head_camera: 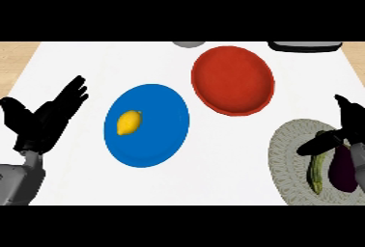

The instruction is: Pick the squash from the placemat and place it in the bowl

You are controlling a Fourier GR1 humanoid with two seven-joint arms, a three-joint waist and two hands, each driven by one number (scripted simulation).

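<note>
On the woven grey placemat (285, 159) at the near right, the right hand (341, 135) hovers with curled fingers over a slim green squash (316, 176), holding nothing visible, beside a dark purple eggplant (343, 169). The squash looks stiff, smooth-skinned and light; its middle seems the best place to grasp. The left hand (44, 116) rests open at the left edge. Farther out, a lemon (129, 122) sits on a blue plate (160, 144); beyond waits the red bowl (232, 79).

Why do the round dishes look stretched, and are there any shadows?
In the head view, the steep downward look skews the blue plate and red bowl into tilted ovals; lighting is flat, with no clear shadows on the white counter; the right hand hides part of the squash.
</note>
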